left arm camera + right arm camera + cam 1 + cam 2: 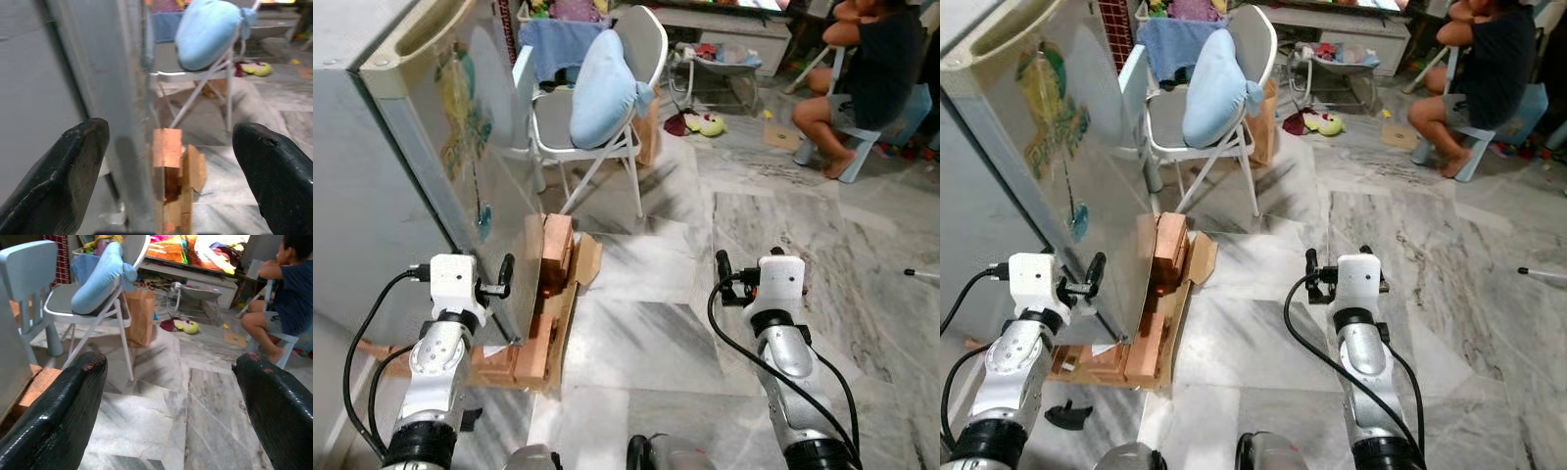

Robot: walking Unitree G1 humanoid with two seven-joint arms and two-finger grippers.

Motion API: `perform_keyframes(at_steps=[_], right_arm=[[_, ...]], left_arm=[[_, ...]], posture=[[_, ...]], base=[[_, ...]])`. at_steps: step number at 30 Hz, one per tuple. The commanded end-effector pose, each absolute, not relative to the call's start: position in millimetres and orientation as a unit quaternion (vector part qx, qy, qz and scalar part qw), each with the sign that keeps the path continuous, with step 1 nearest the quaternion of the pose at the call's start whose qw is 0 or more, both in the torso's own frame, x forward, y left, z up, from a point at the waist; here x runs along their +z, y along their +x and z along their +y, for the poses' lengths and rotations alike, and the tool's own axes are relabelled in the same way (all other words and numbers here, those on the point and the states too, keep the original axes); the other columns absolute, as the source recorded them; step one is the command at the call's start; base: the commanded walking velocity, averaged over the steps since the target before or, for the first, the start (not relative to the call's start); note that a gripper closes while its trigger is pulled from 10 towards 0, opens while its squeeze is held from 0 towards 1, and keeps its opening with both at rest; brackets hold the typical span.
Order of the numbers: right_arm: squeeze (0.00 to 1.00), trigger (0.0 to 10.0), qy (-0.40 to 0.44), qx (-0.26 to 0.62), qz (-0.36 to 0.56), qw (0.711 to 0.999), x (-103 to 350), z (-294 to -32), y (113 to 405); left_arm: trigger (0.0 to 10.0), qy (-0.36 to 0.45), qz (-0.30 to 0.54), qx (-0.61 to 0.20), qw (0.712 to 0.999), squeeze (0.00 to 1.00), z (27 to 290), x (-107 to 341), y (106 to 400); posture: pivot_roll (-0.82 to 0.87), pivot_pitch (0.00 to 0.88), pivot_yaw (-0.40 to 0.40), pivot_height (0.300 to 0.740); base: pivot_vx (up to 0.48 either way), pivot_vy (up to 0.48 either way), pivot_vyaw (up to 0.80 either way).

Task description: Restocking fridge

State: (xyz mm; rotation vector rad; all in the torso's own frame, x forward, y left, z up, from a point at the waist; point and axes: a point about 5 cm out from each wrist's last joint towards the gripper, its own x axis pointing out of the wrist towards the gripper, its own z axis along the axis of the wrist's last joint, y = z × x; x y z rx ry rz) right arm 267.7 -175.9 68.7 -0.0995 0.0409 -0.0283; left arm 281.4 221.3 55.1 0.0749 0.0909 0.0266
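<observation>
I am standing at the fridge door, both grippers empty.
Head views: my left gripper is hovering beside the door's edge, right gripper over marble floor. Wrist views: both are spread wide; the left is straddling the door edge, the right facing a folding chair.

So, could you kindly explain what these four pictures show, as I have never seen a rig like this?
This is a walking humanoid robot with two silver arms. Two pictures come from cameras in its head, looking down; the other two look along each wrist. The left gripper is open at the edge of the fridge door, holding nothing. The right gripper is open over the marble floor, also holding nothing. Cardboard lies beside the fridge. Beyond stand a folding chair with a blue pillow, and a person sits further off.
</observation>
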Motion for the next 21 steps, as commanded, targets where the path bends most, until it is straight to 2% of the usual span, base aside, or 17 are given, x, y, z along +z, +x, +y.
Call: perform_keyframes(at_steps=[1,12,21], right_arm=[[0.0,10.0,-0.046,-0.014,0.019,0.999,70,-177,269],[0.0,10.0,-0.042,-0.019,0.017,0.999,70,-176,266],[0.0,10.0,-0.043,-0.022,0.017,0.999,70,-179,264]], left_arm=[[10.0,0.04,0.037,0.014,0.998,0.0,222,60,287],[10.0,0.036,0.018,-0.006,0.999,0.0,204,72,312],[10.0,0.049,0.01,0.019,0.999,0.0,211,76,315]], posture=[[0.0,0.033,-0.064,0.74],[-0.01,0.034,-0.059,0.74],[-0.01,0.04,-0.054,0.74]], base=[[0.0,0.0,0.0],[0.0,0.0,0.0],[0.0,0.0,0.0]])
